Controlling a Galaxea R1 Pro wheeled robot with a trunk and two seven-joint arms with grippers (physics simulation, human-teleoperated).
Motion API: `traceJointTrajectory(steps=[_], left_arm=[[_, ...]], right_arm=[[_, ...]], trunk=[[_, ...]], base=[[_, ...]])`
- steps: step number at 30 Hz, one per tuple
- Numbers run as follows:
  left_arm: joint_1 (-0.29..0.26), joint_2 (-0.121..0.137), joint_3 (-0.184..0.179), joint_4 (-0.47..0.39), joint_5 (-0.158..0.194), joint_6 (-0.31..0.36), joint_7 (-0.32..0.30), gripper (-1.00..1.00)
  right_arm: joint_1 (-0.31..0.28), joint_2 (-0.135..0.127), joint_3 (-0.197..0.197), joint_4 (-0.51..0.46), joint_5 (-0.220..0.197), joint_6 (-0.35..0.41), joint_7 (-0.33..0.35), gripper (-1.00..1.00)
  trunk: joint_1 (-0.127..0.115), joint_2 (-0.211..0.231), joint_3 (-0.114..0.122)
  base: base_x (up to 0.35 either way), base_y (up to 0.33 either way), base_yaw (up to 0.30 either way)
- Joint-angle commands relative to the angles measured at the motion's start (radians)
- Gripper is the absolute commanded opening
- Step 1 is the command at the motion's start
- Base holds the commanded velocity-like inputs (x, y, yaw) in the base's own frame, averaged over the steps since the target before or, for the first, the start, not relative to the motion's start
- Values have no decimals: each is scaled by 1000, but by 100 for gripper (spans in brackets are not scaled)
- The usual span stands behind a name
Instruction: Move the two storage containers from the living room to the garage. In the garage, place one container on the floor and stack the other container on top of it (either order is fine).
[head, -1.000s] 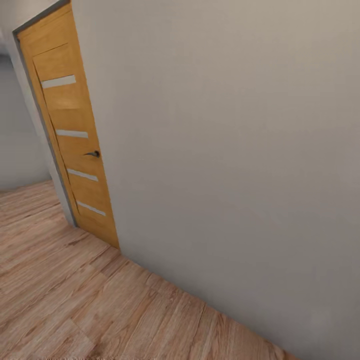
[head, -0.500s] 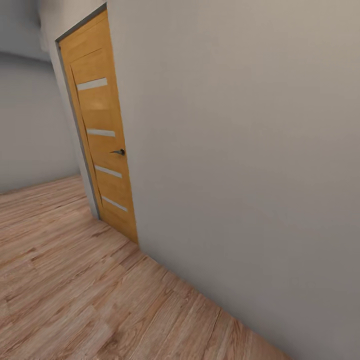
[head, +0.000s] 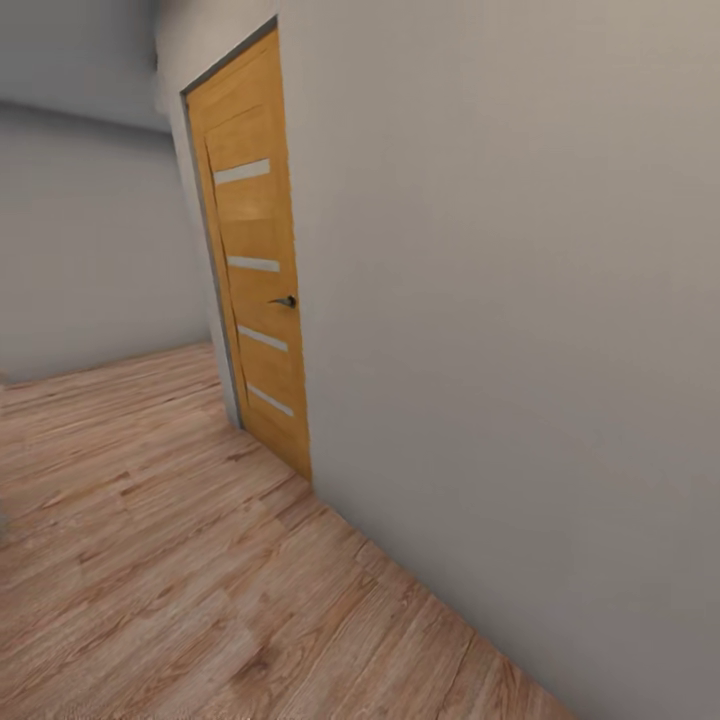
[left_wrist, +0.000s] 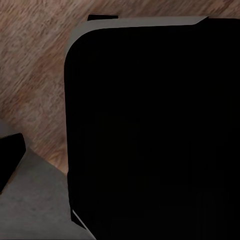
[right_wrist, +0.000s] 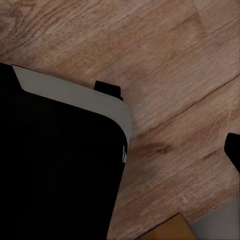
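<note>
A plain grey wall (head: 520, 300) runs beside a light wood plank floor (head: 150, 560), with a closed orange slatted door (head: 255, 260) and dark handle (head: 287, 301). Each wrist view looks past a black robot body (left_wrist: 150, 130) to planks.

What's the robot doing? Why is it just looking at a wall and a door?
The robot is on its way and is handling nothing in these pictures. Its head camera faces a plain grey wall with a closed orange wooden door set in it, above a light wood plank floor. Both wrist cameras look down at that plank floor past dark parts of the robot's own body. No orange-red bins appear.
</note>
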Motion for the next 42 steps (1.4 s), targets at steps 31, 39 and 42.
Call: traceJointTrajectory(steps=[31,39,42], left_arm=[[-1,0,3,0,1,-2,-1,100],[-1,0,1,0,1,-2,-3,100],[-1,0,1,1,1,-2,-3,100]], right_arm=[[0,0,7,1,-6,-4,-1,100],[0,-1,7,1,-6,-4,-1,100],[0,0,7,1,-6,-4,-1,100]], trunk=[[0,0,-1],[0,0,-1],[0,0,-1]], base=[[0,0,270],[212,0,139],[316,0,68]])
